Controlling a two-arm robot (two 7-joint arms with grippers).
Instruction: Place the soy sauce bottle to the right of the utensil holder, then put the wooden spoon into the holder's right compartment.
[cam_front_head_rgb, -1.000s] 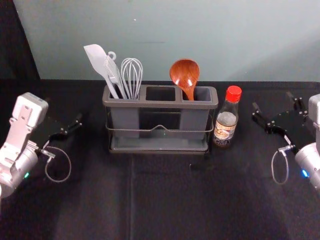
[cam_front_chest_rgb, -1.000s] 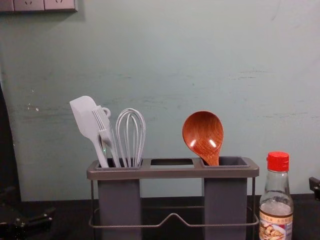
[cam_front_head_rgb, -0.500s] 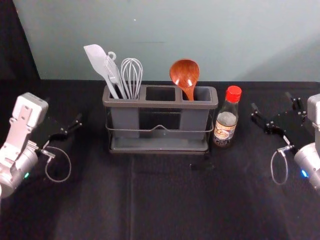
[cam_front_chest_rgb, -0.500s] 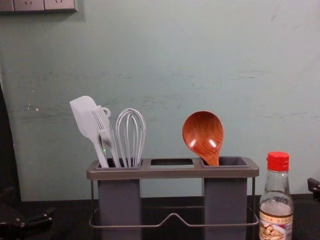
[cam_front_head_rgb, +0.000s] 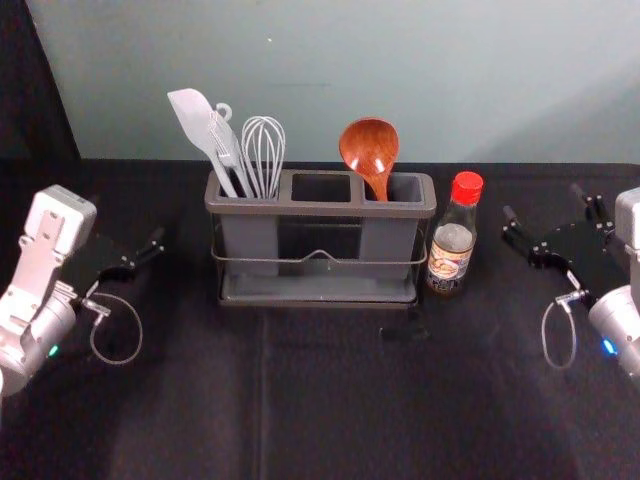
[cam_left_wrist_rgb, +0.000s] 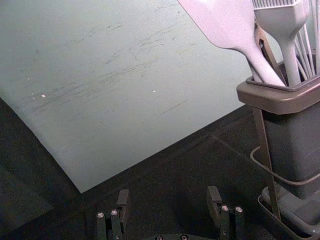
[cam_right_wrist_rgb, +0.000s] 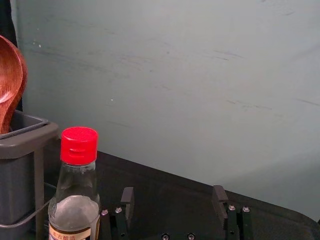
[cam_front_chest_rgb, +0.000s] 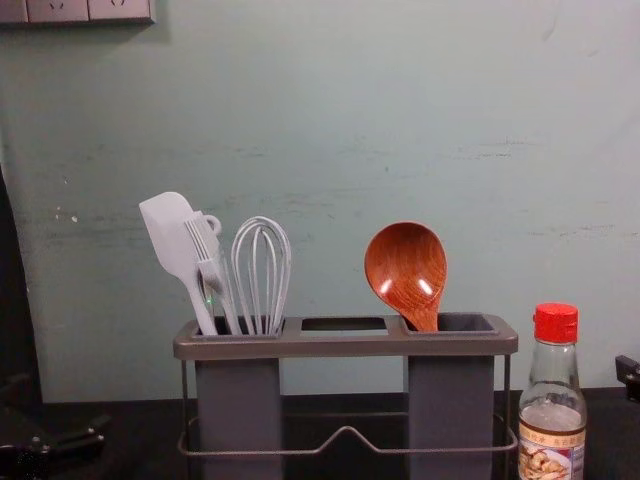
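Clock directions follow the head view, with 12 o'clock toward the wall.

Right gripper (cam_front_head_rgb: 543, 201): fingers (cam_right_wrist_rgb: 128, 200) set wide apart, gripping nothing. Position: above the black cloth-covered bench (cam_front_head_rgb: 330, 400), at 3 o'clock from the bottle, apart from it.

Left gripper (cam_front_head_rgb: 127, 218): fingers (cam_left_wrist_rgb: 122, 200) likewise wide apart, gripping nothing. Position: at 9 o'clock from the holder, apart from it.

Soy sauce bottle (cam_front_head_rgb: 453, 238): clear glass, red screw cap, printed label, slender neck. It stands upright on the bench, just beside the holder's right end, at 3 to 4 o'clock from the holder's centre. A pale surface shows inside, above the label.

Utensil holder (cam_front_head_rgb: 300, 208): rectangular, dark grey plastic, brown-grey rim, thin wire rail and base tray (cam_front_head_rgb: 320, 288).
- Left compartment (cam_front_head_rgb: 250, 240): white flat-bladed spatula (cam_front_head_rgb: 198, 125), white bristled brush (cam_front_head_rgb: 225, 145) and white wire whisk (cam_front_head_rgb: 264, 150), upper ends protruding.
- Centre: rectangular opening (cam_front_head_rgb: 321, 187) in the rim.
- Right compartment (cam_front_head_rgb: 385, 240): red-brown wooden spoon (cam_front_head_rgb: 369, 148), handle down, bowl above the rim and leaning toward 11 o'clock.

Beyond, at 12 o'clock: grey-green wall (cam_front_head_rgb: 450, 80).
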